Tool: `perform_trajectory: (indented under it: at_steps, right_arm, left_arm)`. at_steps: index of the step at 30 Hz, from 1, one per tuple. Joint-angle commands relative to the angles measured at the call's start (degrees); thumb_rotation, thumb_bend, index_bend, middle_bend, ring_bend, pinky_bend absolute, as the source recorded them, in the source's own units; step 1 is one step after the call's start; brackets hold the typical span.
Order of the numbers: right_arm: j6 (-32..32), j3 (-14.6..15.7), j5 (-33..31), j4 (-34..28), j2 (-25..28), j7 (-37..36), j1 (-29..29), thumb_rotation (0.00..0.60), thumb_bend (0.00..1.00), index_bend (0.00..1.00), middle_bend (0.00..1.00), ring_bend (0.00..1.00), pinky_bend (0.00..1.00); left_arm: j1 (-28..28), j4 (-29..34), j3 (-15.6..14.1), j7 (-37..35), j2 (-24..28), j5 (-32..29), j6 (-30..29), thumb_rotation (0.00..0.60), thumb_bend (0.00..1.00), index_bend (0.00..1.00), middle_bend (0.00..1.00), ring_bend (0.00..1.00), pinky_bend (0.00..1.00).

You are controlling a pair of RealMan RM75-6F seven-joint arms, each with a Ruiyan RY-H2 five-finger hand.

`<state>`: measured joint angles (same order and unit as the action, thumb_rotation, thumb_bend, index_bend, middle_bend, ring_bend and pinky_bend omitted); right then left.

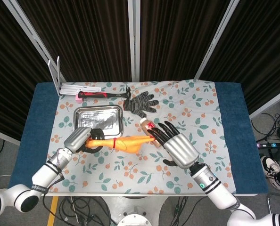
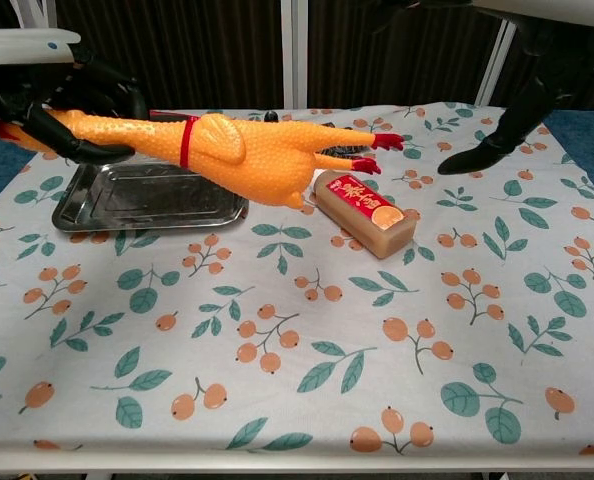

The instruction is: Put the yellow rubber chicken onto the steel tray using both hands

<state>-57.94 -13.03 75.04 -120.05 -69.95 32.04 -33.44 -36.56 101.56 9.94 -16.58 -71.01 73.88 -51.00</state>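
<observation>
Left hand [image 1: 83,138] gripping yellow rubber chicken [image 2: 242,152] neck, right hand [image 1: 174,145] spread, empty; could sag, clip bottle [image 2: 365,212], miss steel tray [image 2: 155,198].

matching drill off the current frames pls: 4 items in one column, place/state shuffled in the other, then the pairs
Items:
1. rubber chicken
2. steel tray
3. glove
4. hammer

Places/states:
A. lying at the table's far edge, red and black handle
B. empty, on the cloth, behind the left hand
C. held off the table, neck in the left hand, feet by the right hand
D. grey knit, flat on the cloth, just right of the hammer's head

Pairs: 1-C, 2-B, 3-D, 4-A
</observation>
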Motion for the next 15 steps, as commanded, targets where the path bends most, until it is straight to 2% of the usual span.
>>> perform_trajectory:
  at_steps: [1,15]
  right_arm:
    - [-0.59,-0.43,-2.27,1.9,-3.73,3.28,-2.27,0.6,0.03,0.0,0.13,0.0,0.01]
    - [-2.05,-2.44,-12.95,8.26,-13.9,11.2,-10.27,0.6,0.04,0.09,0.21,0.0,0.02]
  left_arm:
    - [-0.6,1.2,0.79,-1.37,0.69,-1.63,1.29,0.6,0.61,0.76,0.74,0.66,0.66]
    - [-1.91,4.25,2.77,-2.37,2.54,-6.27,3.1,0.6,0.61,0.76,0.74,0.66,0.66]
